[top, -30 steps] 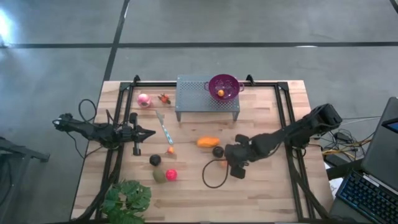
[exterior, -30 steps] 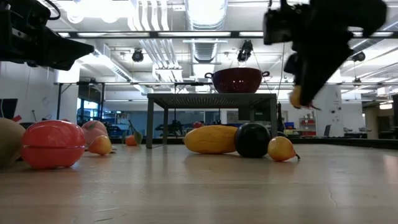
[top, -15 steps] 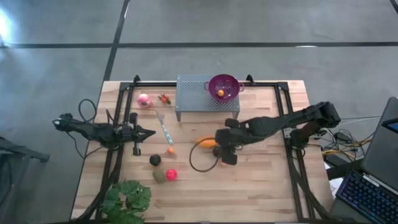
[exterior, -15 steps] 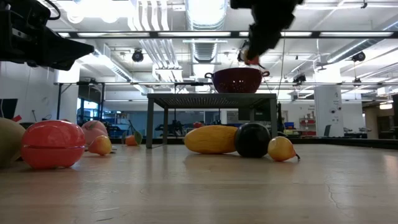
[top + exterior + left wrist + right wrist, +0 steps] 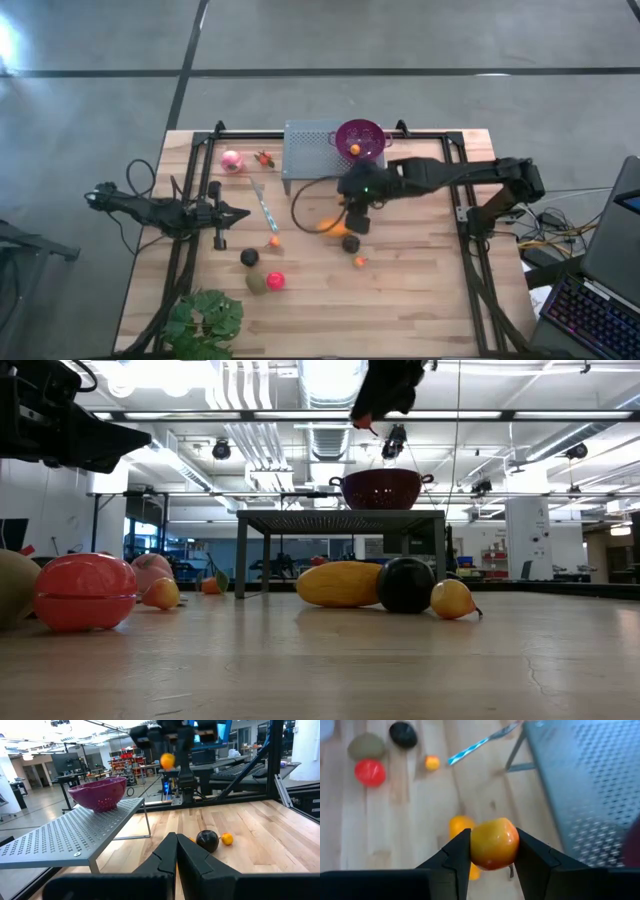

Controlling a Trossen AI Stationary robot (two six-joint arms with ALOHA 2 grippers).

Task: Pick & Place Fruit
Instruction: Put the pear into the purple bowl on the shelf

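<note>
Right gripper [image 5: 491, 851]: you had its jaws clamped on a small orange-yellow fruit [image 5: 494, 843], carried high above the bench [image 5: 420, 290], just short of the perforated metal stand [image 5: 330, 158].
Carried fruit: it hung clear of everything, presumably lifted that high to pass over the rim of the purple colander [image 5: 360, 140].
Colander: it sat on the stand with one orange piece [image 5: 354, 150] already inside, so it looked like your drop point.
Left gripper [image 5: 176, 851]: you kept it parked high at the bench's left side, jaws closed on nothing.
Fruit left on the bench: the elongated orange piece [image 5: 340, 583], a black ball [image 5: 406, 584], a red ball [image 5: 275, 281], a pink ball [image 5: 231, 160] and several others lay scattered, waiting.
</note>
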